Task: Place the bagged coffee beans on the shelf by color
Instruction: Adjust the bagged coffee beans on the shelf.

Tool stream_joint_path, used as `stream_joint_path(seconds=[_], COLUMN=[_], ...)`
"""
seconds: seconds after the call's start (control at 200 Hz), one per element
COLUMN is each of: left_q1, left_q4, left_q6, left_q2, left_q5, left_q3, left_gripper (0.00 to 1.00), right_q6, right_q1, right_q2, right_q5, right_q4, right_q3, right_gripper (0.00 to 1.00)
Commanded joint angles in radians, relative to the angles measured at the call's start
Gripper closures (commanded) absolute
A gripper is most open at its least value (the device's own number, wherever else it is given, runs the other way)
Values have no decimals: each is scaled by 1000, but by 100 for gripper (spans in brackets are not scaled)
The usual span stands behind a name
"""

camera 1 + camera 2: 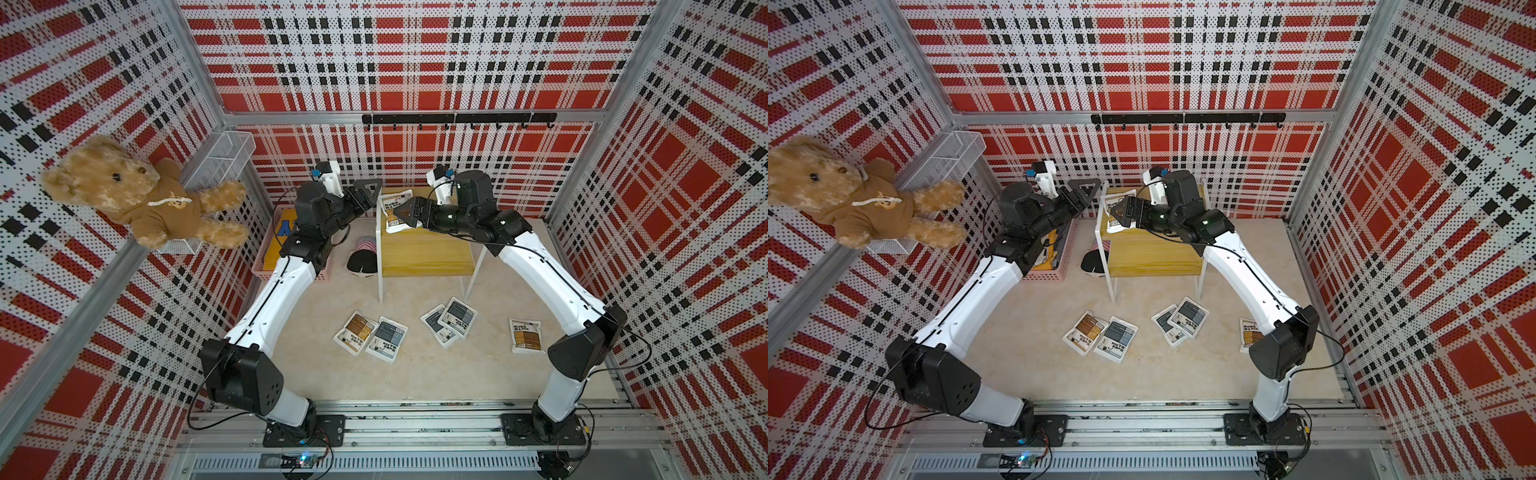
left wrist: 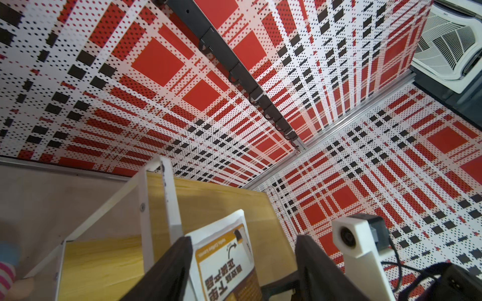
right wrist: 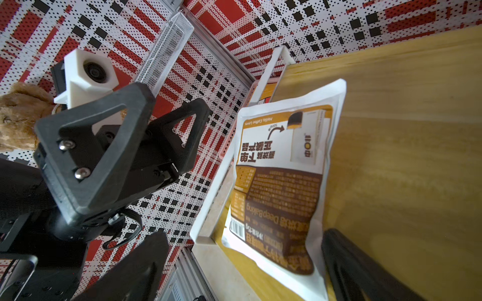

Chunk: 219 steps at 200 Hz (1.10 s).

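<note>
In both top views I see one brown bag (image 1: 394,199) lying on the shelf (image 1: 424,253), at the left end of its rear board. The right gripper (image 1: 402,214) is spread wide directly over it, and the left gripper (image 1: 371,190) sits just off the shelf's left edge. On the floor in front of the shelf lie five more: a brown floor bag (image 1: 355,332) overlapping a grey floor bag (image 1: 386,338), a stacked grey pair (image 1: 451,322), and a lone brown bag (image 1: 525,334) out toward the shelf's right. From the left wrist, my left fingers (image 2: 180,260) stand partly apart, gripping nothing. The shelved bag shows between them but lies beyond, on the shelf. From the right wrist, the right jaws straddle that bag (image 3: 281,182) with a gap on the left side only (lying free, I judge, not clamped), and the left gripper (image 3: 172,99) is plainly empty. So one of six is shelved. Two browns should join it, and the three greys have yet to go up, presumably on the shelf's front board.
</note>
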Motion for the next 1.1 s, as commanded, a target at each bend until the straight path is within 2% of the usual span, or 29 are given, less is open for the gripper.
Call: stream_joint_path(seconds=[0.0,0.421,0.526,0.666,0.847,0.957,1.077,1.092], left_q1=[-1,37,54,63,64,51,0,-32], left_q4=[-8,-7,-8,-11,-67,-124,-201,-207], left_q6=[-1,-5,-8,-4,53,101,142,143], left_q2=[-27,-120,-140,-163,-234,-343,-501,-519], left_q5=[15,20,26,35,51,47,0,-4], left_q3=[-15,-116,-136,-150,-168,-235,-372,-396], left_gripper=[30,30,30,30,30,30,30,30], right_q6=[33,61,45,-13,-74,-78,-20,-9], right_q1=[6,24,25,24,24,28,30,30], right_q2=[-34,-65,-89,-136,-217,-311,-488,-509], right_q5=[-2,-23,27,170,264,302,339,352], right_q4=[-30,-16,-41,-117,-310,-484,-575,-586], right_q3=[-36,-80,-86,-78,-62,-130,-332,-356], right_gripper=[0,0,0,0,0,0,0,0])
